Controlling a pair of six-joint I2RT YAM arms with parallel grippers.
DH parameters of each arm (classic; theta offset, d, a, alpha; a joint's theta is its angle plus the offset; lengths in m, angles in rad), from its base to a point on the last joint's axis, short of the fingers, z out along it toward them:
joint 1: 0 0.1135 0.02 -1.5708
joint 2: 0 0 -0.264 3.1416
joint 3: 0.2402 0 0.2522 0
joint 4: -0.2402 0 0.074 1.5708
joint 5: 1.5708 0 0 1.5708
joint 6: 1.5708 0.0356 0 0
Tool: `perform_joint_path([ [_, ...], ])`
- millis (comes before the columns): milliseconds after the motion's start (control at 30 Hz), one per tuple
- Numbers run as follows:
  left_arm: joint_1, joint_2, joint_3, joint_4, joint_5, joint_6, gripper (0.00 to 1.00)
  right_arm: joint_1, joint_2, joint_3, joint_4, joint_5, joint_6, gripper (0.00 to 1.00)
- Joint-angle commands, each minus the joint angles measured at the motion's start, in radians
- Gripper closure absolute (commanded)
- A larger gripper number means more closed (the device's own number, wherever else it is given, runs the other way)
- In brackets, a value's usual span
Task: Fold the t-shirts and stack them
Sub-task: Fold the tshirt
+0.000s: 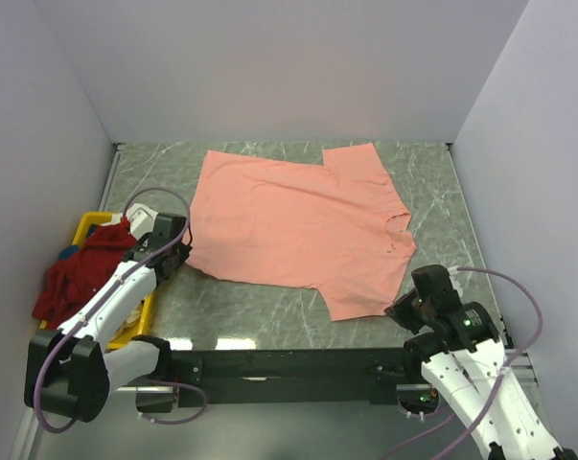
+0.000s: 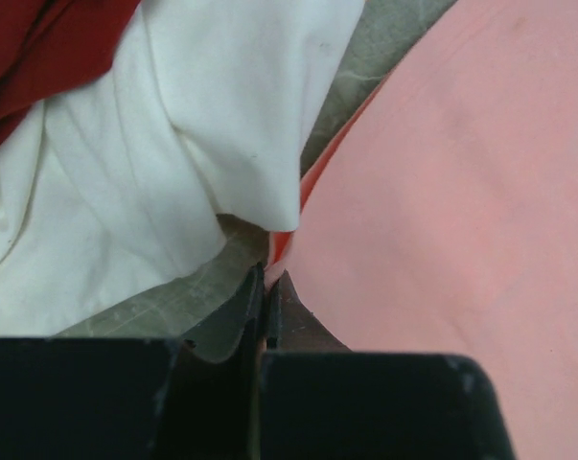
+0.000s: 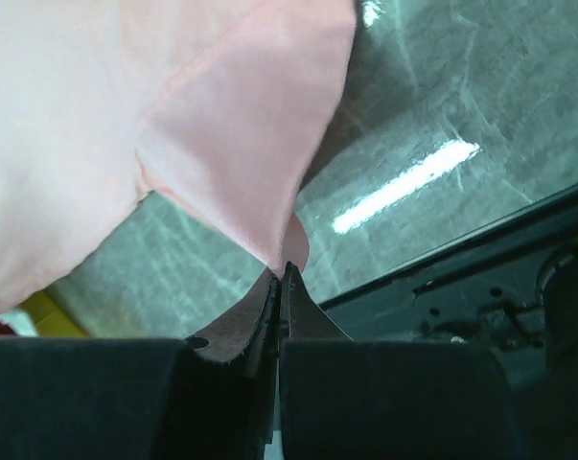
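I had the left fingers pinching the pink shirt at its lower-left edge and the right fingers pinching its lower-right sleeve, with the shirt spread on the desk mid-frame.

The top external camera looks down from behind the arm bases over the whole table. The wrist cameras sit close, sighting along the left gripper and right gripper. All three share the salmon-pink t-shirt, at its near-left and near-right corners.
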Motion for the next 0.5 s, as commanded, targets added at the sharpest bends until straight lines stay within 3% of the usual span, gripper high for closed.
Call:
perform_joint_path([
  [0,0.005,-0.043,-0.012,-0.017,-0.024,-0.016,0.99,-0.005,-0.037,0.104,-0.122,0.059,-0.011,1.00],
  [467,0.005,-0.146,-0.041,-0.080,-0.017,-0.022,0.99,-0.005,-0.069,0.297,-0.285,0.088,-0.089,1.00],
])
